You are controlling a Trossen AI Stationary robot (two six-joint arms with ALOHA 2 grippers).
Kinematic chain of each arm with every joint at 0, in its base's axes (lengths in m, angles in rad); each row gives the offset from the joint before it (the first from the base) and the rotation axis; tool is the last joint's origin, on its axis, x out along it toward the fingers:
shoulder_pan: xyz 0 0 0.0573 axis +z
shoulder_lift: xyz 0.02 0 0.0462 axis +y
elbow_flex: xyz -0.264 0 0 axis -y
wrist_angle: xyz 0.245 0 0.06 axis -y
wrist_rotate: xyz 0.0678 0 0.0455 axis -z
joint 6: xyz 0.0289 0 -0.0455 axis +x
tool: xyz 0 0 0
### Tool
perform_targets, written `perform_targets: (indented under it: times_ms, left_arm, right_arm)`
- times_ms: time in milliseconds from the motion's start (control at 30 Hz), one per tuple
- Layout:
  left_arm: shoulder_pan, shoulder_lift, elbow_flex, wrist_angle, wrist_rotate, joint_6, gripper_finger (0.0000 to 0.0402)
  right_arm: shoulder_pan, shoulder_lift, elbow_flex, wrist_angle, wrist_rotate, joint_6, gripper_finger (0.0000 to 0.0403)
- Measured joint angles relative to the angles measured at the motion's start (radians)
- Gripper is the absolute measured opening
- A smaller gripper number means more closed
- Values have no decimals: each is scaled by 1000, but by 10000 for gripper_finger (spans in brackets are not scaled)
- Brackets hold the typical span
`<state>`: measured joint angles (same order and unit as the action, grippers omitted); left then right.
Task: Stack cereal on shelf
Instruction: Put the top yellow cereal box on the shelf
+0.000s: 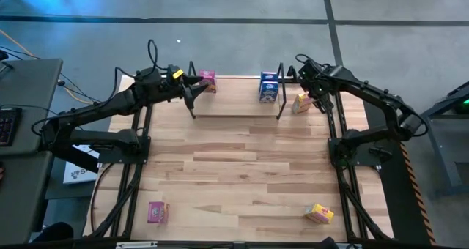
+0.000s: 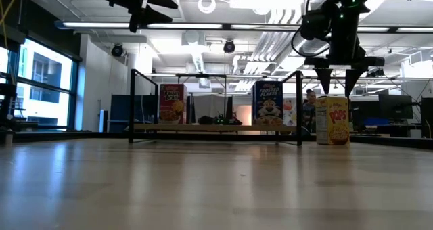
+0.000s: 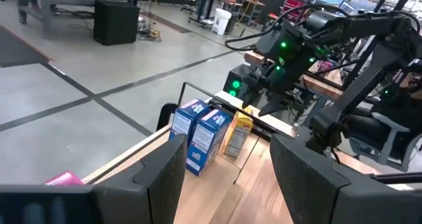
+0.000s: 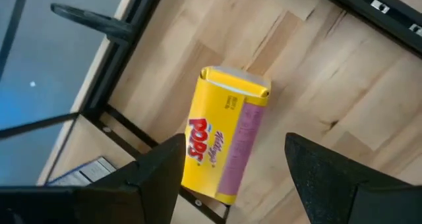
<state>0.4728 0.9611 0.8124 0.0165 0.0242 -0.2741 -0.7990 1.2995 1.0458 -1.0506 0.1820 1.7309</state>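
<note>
The shelf point(image 1: 236, 116) stands at the table's far middle. On its left end a pink cereal box point(image 1: 207, 80) stands upright, and two blue boxes point(image 1: 269, 86) stand on its right end. A yellow box point(image 2: 333, 120) stands upright on the table just right of the shelf. My right gripper point(image 2: 338, 81) hangs open just above that box, fingers pointing down; the right wrist view looks down on the box point(image 4: 227, 141) between them. My left gripper point(image 1: 192, 95) is open, raised beside the pink box at the shelf's left end. It touches nothing.
A second pink box point(image 1: 157, 212) lies near the table's near left corner and a second yellow one point(image 1: 319, 214) near the near right corner. The shelf's black wire uprights point(image 2: 300, 108) stand close to the yellow box. Bare planks point(image 1: 242, 168) fill the table's middle.
</note>
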Motion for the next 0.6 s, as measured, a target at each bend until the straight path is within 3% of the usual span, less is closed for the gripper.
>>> perform_targets:
  times_ms: [600]
  left_arm:
    - [0, 0, 0, 1, -1, 17, 209]
  right_arm:
    - [-20, 75, 0, 59, -19, 24, 252]
